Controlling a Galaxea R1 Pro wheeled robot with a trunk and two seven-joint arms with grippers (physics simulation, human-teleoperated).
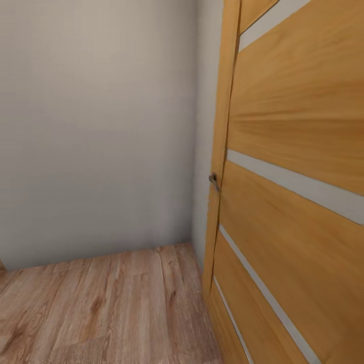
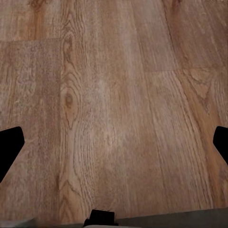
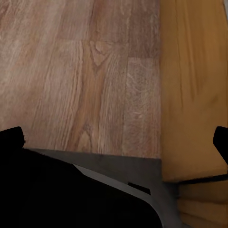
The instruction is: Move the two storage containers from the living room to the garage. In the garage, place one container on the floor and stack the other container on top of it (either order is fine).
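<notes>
The two storage containers are out of view. Light wood-plank flooring lies in front of me, not the dark concrete floor. In the left wrist view my left gripper hangs open over bare planks, its black fingertips far apart at the picture's edges. My right gripper is open too, with nothing between its fingertips, above planks and beside the base of the wooden door.
A tall orange-brown wooden door with pale stripes stands very close on my right, its small metal handle at the edge. A plain beige wall closes the corner ahead. My dark base shows below the right gripper.
</notes>
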